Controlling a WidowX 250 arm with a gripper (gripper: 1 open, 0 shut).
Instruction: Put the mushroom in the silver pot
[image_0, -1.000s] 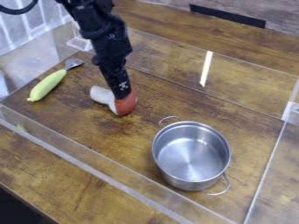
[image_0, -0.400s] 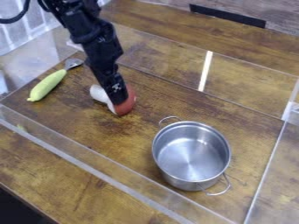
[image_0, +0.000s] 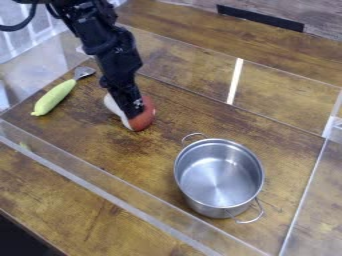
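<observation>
Gripper (image_0: 135, 110) is pressing down over the mushroom (image_0: 138, 118) on the tabletop (image_0: 94, 170), apparently grasping it; an off-centre pinch risks the rounded cap slipping free before reaching the pot (image_0: 219, 178), standing apart.

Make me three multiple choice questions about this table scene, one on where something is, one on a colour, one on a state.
1. Where does the mushroom lie?
A. Inside the pot
B. On the table, up and left of the pot
C. On top of the corn

2. What colour is the corn?
A. Yellow-green
B. Blue
C. Black

3. What is in the pot?
A. The mushroom
B. The corn
C. Nothing

Answers:
1. B, the mushroom sits on the wood under the tool, apart from the pot.
2. A, the long piece near the left edge is yellow-green.
3. C, the pot's bare steel bottom shows.
</observation>
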